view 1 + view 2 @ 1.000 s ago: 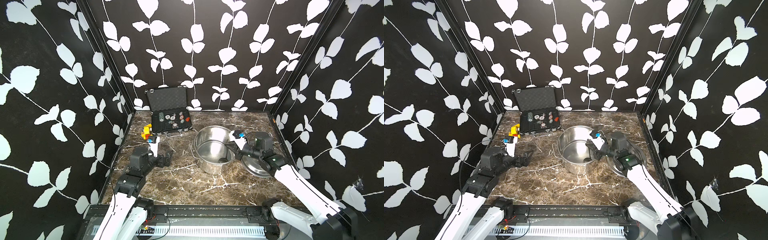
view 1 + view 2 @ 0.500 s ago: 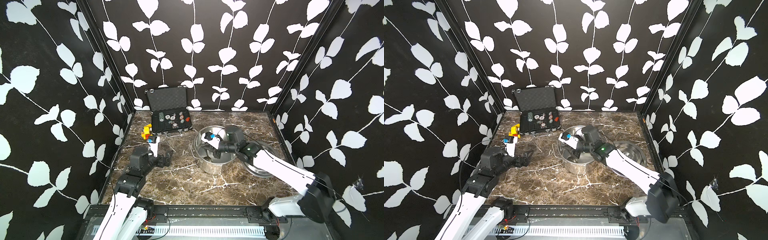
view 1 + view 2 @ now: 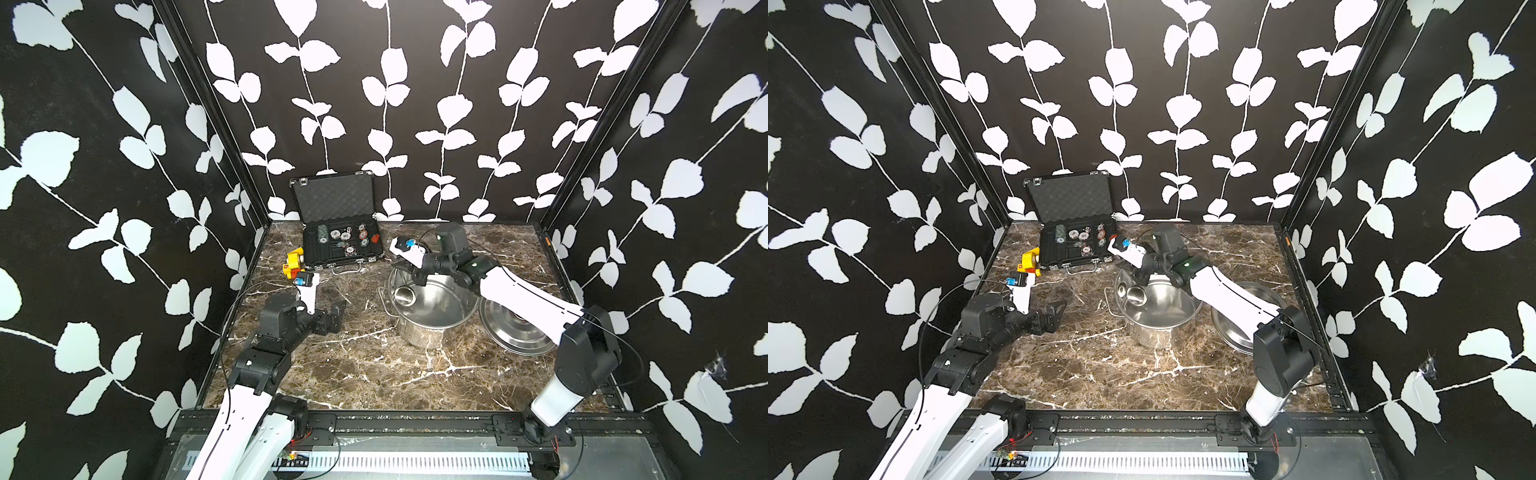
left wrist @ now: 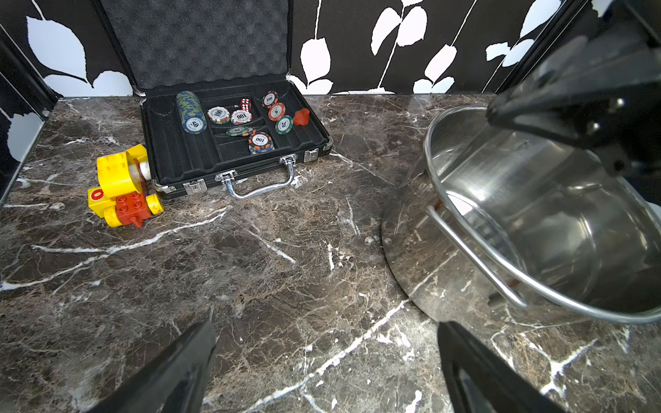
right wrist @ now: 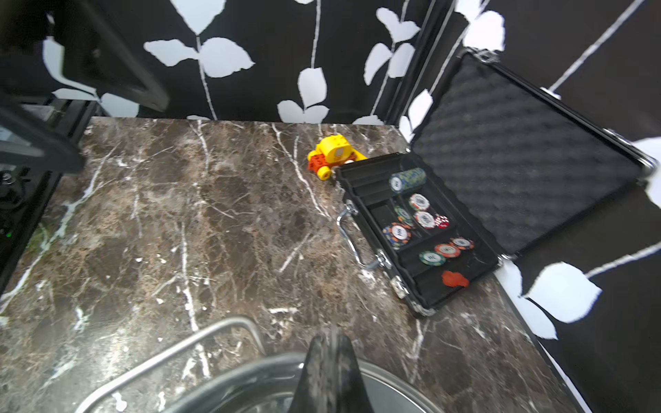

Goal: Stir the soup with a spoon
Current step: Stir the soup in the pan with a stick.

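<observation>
Spoon sits low in the pot, grasped by the right hand; better to circle it slowly, without scraping. Left hand is released.

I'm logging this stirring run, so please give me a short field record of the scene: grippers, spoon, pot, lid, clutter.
right gripper: shut, above the pot's far rim, apparently gripping the spoon's handle
spoon: bowl inside the pot, near its wall
pot: steel, uncovered, no liquid visible
lid: flat on the table beside the pot
left gripper: open, empty, low over the table, apart from the pot
clutter: open chip case and yellow toy at the back
</observation>
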You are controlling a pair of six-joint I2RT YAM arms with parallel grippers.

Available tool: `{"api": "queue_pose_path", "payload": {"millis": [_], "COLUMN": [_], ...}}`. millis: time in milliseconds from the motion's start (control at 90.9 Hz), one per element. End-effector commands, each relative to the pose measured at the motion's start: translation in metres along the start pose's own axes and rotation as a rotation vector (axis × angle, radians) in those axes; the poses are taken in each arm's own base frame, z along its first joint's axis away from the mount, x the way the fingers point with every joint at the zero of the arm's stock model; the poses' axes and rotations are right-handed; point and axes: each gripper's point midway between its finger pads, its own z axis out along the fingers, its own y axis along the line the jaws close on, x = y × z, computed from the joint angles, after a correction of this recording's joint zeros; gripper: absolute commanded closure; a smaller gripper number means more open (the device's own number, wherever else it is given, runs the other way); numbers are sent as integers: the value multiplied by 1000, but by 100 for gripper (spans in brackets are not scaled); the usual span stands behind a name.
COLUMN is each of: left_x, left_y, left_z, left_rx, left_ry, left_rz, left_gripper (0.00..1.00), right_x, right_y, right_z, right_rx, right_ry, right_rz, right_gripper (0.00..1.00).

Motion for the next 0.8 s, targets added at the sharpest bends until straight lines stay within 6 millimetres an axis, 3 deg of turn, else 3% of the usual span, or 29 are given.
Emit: {"api": "queue_pose_path", "payload": {"millis": [0, 187, 198, 407, 616, 792], "left_x": [-1, 0, 0, 0, 0, 0], "left_y": [-1, 0, 0, 0, 0, 0], "left_z": [0, 0, 1, 1, 1, 1], "left_rx": [3, 2, 2, 1, 1, 0], "left_ry": [-14, -10, -10, -8, -9, -7], "left_rz": [12, 13, 13, 13, 14, 14], "left_gripper": [1, 1, 1, 1, 1, 1], "right_x": [-6, 17, 11, 36, 57, 67], "right_y": [-15, -41, -42, -50, -44, -23], "right_z": [-15, -48, -54, -95, -124, -136], "right_rx": [9, 92, 105, 195, 267, 277], "right_ry": [-39, -24, -36, -21, -18, -13], "right_rz": [-3, 44, 35, 89, 136, 171], "right_gripper": [100, 100, 100, 100, 100, 100]}}
